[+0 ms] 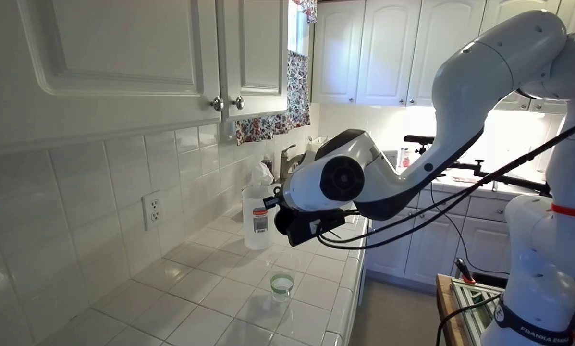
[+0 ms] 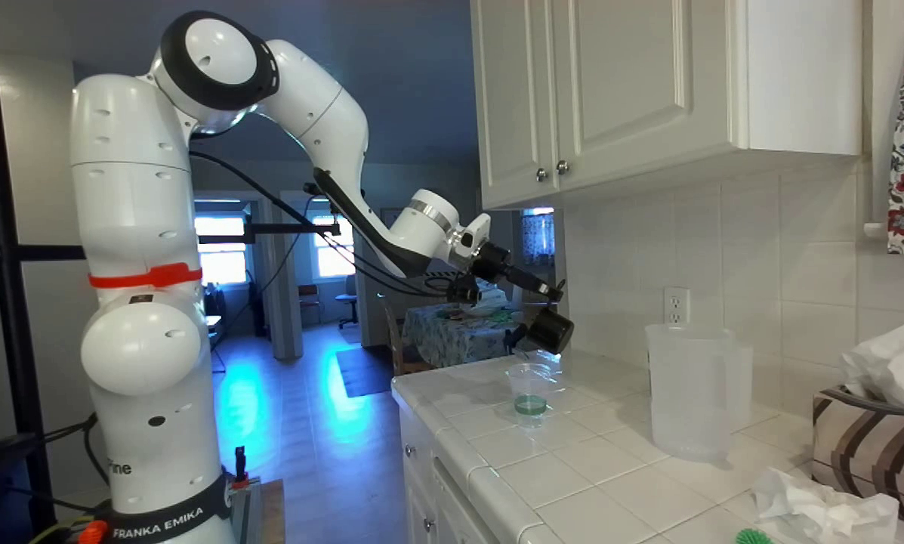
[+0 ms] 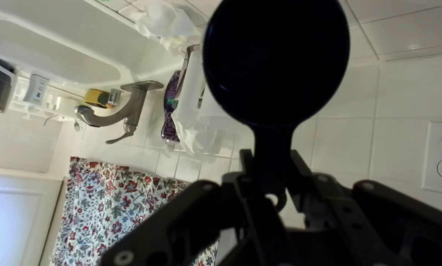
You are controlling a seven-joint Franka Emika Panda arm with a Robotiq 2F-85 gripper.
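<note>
My gripper (image 3: 270, 160) is shut on the handle of a black round scoop (image 3: 276, 62), whose handle end has a small hole. In both exterior views the scoop (image 2: 550, 330) (image 1: 283, 220) hangs tilted in the air beyond the fingertips, above the tiled counter. The gripper also shows in an exterior view (image 2: 556, 290). A clear cup with a green band (image 2: 530, 393) (image 1: 282, 286) stands upright on the counter below the scoop, apart from it. A translucent white pitcher (image 2: 689, 400) (image 1: 257, 226) stands on the counter. The scoop's contents cannot be told.
A striped tissue box (image 2: 874, 453) and crumpled tissue (image 2: 825, 506) lie beyond the pitcher, with a green item (image 2: 754, 536). A sink faucet (image 3: 132, 107) and purple bottle (image 3: 171, 107) are near the wall. Upper cabinets (image 1: 124, 53) overhang the counter (image 1: 210, 298).
</note>
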